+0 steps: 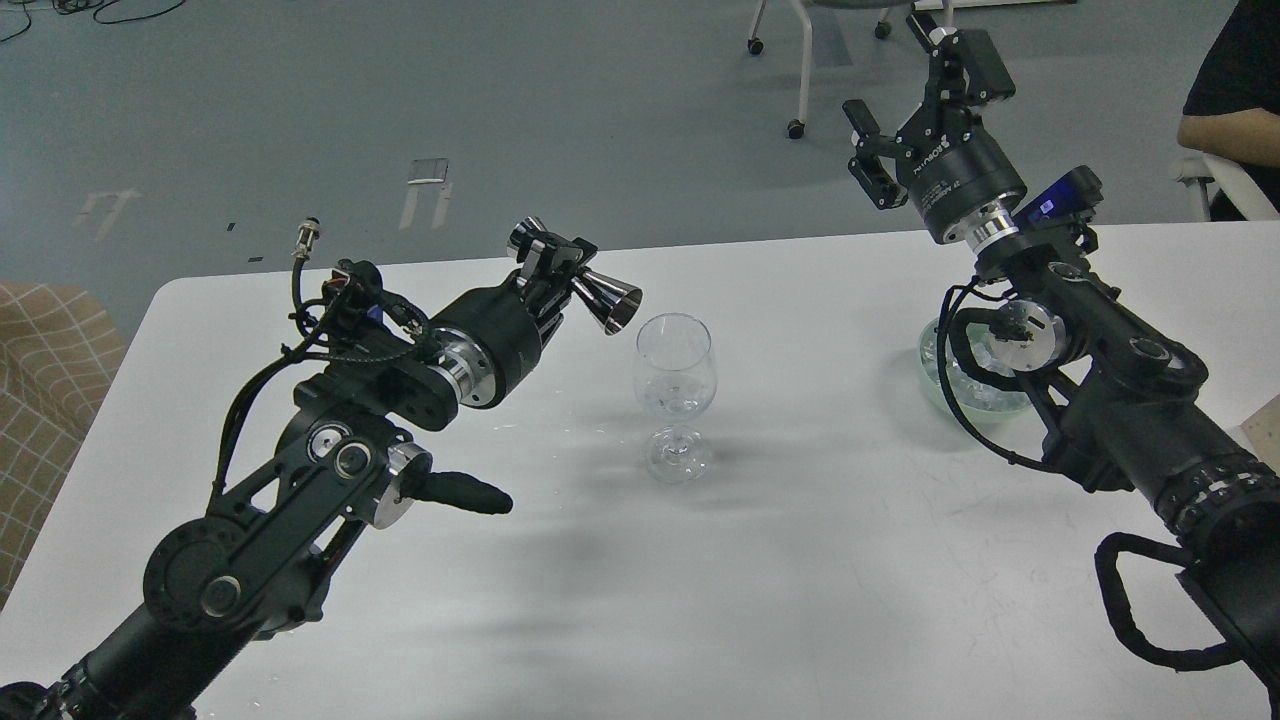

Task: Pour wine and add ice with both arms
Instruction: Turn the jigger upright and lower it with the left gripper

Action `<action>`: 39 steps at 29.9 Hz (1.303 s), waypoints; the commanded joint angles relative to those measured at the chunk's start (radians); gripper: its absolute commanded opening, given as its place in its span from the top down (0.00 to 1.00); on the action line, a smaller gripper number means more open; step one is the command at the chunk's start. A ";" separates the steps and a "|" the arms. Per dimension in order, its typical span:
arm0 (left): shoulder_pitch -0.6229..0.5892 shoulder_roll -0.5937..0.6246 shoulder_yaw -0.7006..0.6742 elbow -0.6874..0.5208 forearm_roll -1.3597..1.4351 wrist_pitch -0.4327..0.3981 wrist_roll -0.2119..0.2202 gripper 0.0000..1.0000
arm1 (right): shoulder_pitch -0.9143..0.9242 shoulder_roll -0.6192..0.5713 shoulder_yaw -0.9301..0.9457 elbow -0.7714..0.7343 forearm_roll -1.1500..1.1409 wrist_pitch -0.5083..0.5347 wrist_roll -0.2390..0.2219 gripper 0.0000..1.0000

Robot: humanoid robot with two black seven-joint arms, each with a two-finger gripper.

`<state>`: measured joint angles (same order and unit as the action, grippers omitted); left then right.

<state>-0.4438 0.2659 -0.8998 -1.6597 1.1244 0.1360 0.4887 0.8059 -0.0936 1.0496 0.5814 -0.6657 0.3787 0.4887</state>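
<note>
A clear wine glass (675, 385) stands upright mid-table, with faint glints of colourless wine low in its bowl. My left gripper (565, 272) is shut on a shiny steel jigger (603, 297), held on its side just left of and above the glass rim, mouth toward the glass. My right gripper (915, 95) is open and empty, raised high above the table's far right. A glass bowl of clear ice cubes (975, 385) sits below the right arm, partly hidden by it.
The white table (800, 560) spreads toward me. A person's arm (1225, 130) shows at the far right edge. A wheeled chair base (800, 60) stands on the grey floor behind. A checked brown seat (45, 380) is at the left.
</note>
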 commanded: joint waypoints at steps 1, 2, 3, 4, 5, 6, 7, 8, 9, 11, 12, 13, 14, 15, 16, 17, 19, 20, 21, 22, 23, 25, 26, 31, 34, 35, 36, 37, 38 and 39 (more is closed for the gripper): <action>0.000 -0.010 -0.017 -0.017 -0.032 -0.018 0.000 1.00 | -0.004 -0.002 0.001 0.001 0.000 0.000 0.000 0.00; 0.000 -0.010 -0.019 -0.020 -0.075 -0.024 0.000 1.00 | -0.002 -0.003 0.001 0.000 0.000 0.000 0.000 0.00; 0.000 -0.011 -0.021 -0.023 -0.102 -0.024 0.000 1.00 | -0.004 -0.003 0.001 0.000 0.000 0.000 0.000 0.00; 0.000 -0.013 -0.025 -0.026 -0.135 -0.021 0.000 1.00 | -0.002 -0.005 0.001 0.000 0.000 0.000 0.000 0.00; -0.001 -0.016 -0.042 -0.032 -0.203 -0.019 0.000 1.00 | -0.002 -0.005 0.001 0.001 0.000 0.000 0.000 0.00; -0.001 -0.016 -0.053 -0.035 -0.237 -0.019 0.000 1.00 | -0.004 -0.006 0.001 0.001 0.000 0.000 0.000 0.00; -0.001 -0.017 -0.076 -0.040 -0.305 -0.019 0.000 1.00 | -0.004 -0.008 0.001 0.001 0.000 0.000 0.000 0.00; -0.001 -0.019 -0.088 -0.043 -0.339 -0.019 0.000 1.00 | -0.004 -0.008 0.001 0.001 0.000 0.000 0.000 0.00; -0.001 -0.019 -0.111 -0.043 -0.398 -0.018 0.000 1.00 | -0.005 -0.008 0.001 0.001 0.000 0.000 0.000 0.00; -0.001 -0.019 -0.136 -0.043 -0.459 -0.015 0.000 1.00 | -0.005 -0.008 0.001 0.001 0.000 0.000 0.000 0.00; -0.001 -0.017 -0.164 -0.041 -0.518 -0.009 0.000 1.00 | -0.005 -0.008 0.001 0.001 0.000 0.000 0.000 0.00; -0.001 -0.014 -0.195 -0.041 -0.579 0.003 0.000 1.00 | -0.005 -0.006 0.001 0.001 0.000 0.000 0.000 0.00; -0.001 -0.013 -0.209 -0.041 -0.609 0.011 0.000 1.00 | -0.004 -0.005 0.001 0.001 0.000 0.000 0.000 0.00; 0.000 -0.008 -0.231 -0.038 -0.656 0.034 0.000 1.00 | -0.004 -0.003 0.001 0.001 0.000 0.000 0.000 0.00; 0.000 -0.002 -0.244 -0.034 -0.687 0.059 0.000 1.00 | -0.004 -0.002 0.001 0.001 0.000 0.000 0.000 0.00; 0.000 -0.002 -0.245 -0.034 -0.687 0.059 0.000 1.00 | -0.004 -0.002 0.001 0.001 0.000 0.000 0.000 0.00; 0.007 -0.002 -0.289 -0.029 -0.733 0.111 0.000 1.00 | -0.004 0.000 0.001 0.001 0.000 0.000 0.000 0.00; 0.016 -0.002 -0.303 -0.028 -0.742 0.122 0.000 1.00 | -0.004 0.000 0.001 0.001 0.000 0.000 0.000 0.00; 0.048 -0.004 -0.333 -0.019 -0.759 0.132 0.000 1.00 | -0.004 0.000 0.001 0.003 0.000 0.000 0.000 0.00; 0.084 -0.007 -0.376 -0.006 -0.776 0.134 0.000 1.00 | -0.004 0.000 0.001 0.003 0.000 0.000 0.000 0.00; 0.098 -0.010 -0.398 -0.003 -0.782 0.137 0.000 1.00 | -0.004 0.000 0.003 0.003 0.000 0.000 0.000 0.00; 0.141 -0.016 -0.471 0.001 -0.804 0.140 0.000 1.00 | -0.004 -0.003 0.003 0.003 0.000 0.000 0.000 0.00; 0.157 -0.019 -0.502 0.003 -0.814 0.142 0.000 1.00 | -0.004 -0.003 0.003 0.005 0.000 0.000 0.000 0.00; 0.252 -0.056 -0.643 0.014 -0.894 0.154 0.000 1.00 | -0.005 0.000 0.001 0.005 0.000 0.000 0.000 0.00; 0.301 -0.111 -0.732 0.015 -0.922 0.160 0.000 1.00 | -0.005 0.005 0.001 0.003 0.000 0.000 0.000 0.00; 0.322 -0.131 -0.761 0.015 -0.948 0.157 0.000 1.00 | -0.004 0.009 0.001 0.001 0.000 0.000 0.000 0.00; 0.333 -0.140 -0.772 0.015 -0.965 0.155 0.000 1.00 | -0.004 0.011 0.001 0.001 0.000 0.000 0.000 0.00; 0.345 -0.149 -0.780 0.015 -0.983 0.154 0.000 1.00 | -0.004 0.011 0.001 0.001 0.000 0.000 0.000 0.00; 0.368 -0.158 -0.787 0.017 -1.024 0.149 0.000 1.00 | -0.004 0.012 0.001 0.001 -0.002 0.000 0.000 0.00; 0.387 -0.159 -0.789 0.015 -1.067 0.148 0.000 1.00 | -0.004 0.012 0.001 0.001 -0.002 0.000 0.000 0.00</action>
<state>-0.1052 0.1255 -1.6667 -1.6443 0.1511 0.2917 0.4886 0.8016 -0.0835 1.0508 0.5834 -0.6658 0.3791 0.4887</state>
